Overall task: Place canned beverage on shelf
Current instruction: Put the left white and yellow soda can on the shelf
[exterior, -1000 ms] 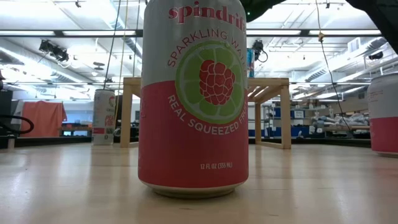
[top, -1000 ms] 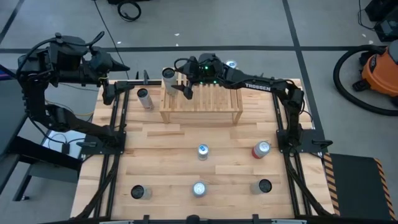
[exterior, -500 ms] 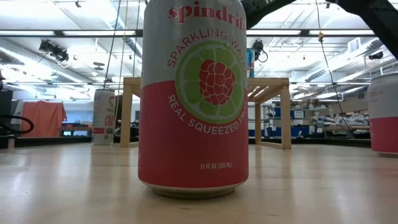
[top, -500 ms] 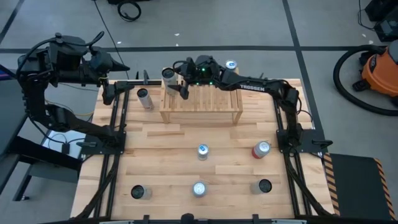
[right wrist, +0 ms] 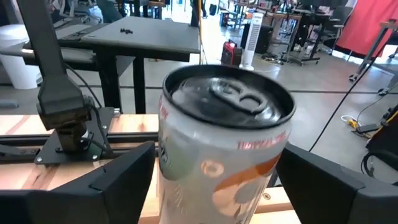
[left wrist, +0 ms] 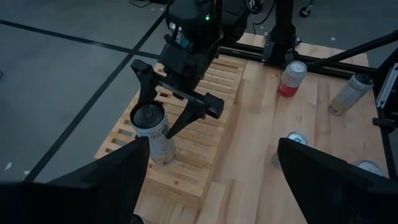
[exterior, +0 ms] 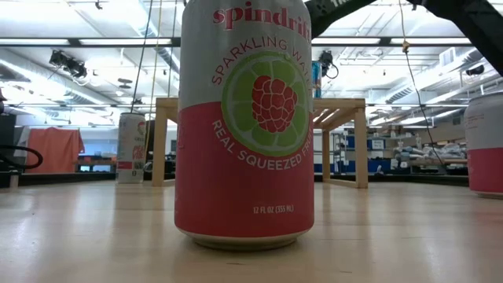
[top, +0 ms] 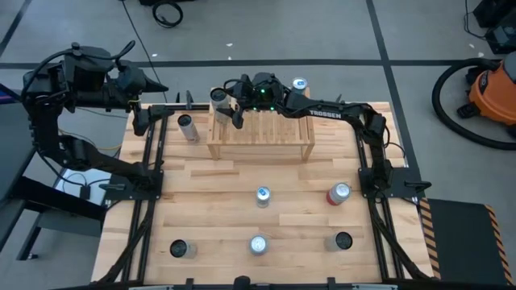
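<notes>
A white-and-orange can (top: 218,97) (left wrist: 152,127) (right wrist: 224,143) stands upright on the slatted top of the pale wooden shelf (top: 266,133) (left wrist: 196,162), at its left end. My right gripper (top: 225,103) (left wrist: 157,118) reaches along the shelf top from the right and is closing on this can. My left gripper (top: 150,83) waits raised beyond the table's far left corner. It is open, with nothing between its fingers (left wrist: 124,174). My right gripper has the can between its two fingers, on opposite sides of the wall just under the rim (left wrist: 164,132). The fingers (left wrist: 186,121) come nearly level from the table's right side. The can stays upright, its base on the shelf's slats.
One can (top: 187,127) stands on the table left of the shelf and another (top: 299,83) on the shelf's right end. Several more cans (top: 263,196) (top: 339,193) (top: 257,244) stand on the near half of the table. A pink Spindrift can (exterior: 245,126) fills the low view.
My right gripper has moved along the shelf top toward the table's left edge and a little down, up to the can. Its fingers now stand on either side of the can, which has stayed where it was.
</notes>
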Robot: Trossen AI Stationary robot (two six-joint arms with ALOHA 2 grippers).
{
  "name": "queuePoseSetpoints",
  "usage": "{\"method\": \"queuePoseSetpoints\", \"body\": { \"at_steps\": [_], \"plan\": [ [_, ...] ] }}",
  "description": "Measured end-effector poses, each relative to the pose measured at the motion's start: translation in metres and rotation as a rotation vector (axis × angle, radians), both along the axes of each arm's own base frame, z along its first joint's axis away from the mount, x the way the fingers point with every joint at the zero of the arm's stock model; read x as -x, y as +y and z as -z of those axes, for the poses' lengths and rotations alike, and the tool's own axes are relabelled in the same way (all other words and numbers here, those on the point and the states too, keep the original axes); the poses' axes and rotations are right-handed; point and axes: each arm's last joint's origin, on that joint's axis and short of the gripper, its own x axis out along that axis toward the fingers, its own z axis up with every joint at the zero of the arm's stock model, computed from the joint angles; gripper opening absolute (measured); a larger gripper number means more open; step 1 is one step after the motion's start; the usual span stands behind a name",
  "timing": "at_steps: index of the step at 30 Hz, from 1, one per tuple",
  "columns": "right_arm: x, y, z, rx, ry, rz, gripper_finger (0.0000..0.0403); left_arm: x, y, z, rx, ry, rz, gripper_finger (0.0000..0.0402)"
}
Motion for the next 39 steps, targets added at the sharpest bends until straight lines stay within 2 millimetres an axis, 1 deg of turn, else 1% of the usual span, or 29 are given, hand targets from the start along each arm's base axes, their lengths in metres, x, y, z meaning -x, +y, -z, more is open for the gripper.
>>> {"method": "queuePoseSetpoints", "body": {
  "at_steps": [7,10,15,26,30,36,39],
  "plan": [
    [0.0,-0.001,0.0,-0.011,-0.002,0.027,0.0269,0.0,0.0,0.0,0.0,0.0,0.0,0.0357],
    [0.0,-0.001,0.0,-0.012,-0.003,0.029,0.0255,0.0,0.0,0.0,0.0,0.0,0.0,0.0357],
    [-0.001,0.0,-0.001,-0.008,-0.008,0.053,0.0259,0.0,0.0,0.0,0.0,0.0,0.0,0.0357],
    [-0.004,0.01,-0.002,0.013,-0.004,0.267,0.0256,0.0,0.0,0.0,0.0,0.0,0.0,0.0357],
    [-0.005,0.016,-0.012,0.039,0.026,0.342,0.0256,0.0,0.0,0.0,0.0,0.0,0.0,0.0357],
    [-0.009,0.033,-0.026,0.047,-0.006,0.437,0.0256,0.0,0.0,0.0,0.0,0.0,0.0,0.0357],
    [-0.009,0.04,-0.028,0.067,-0.009,0.547,0.0256,0.0,0.0,0.0,0.001,0.0,0.0,0.0357]
  ]
}}
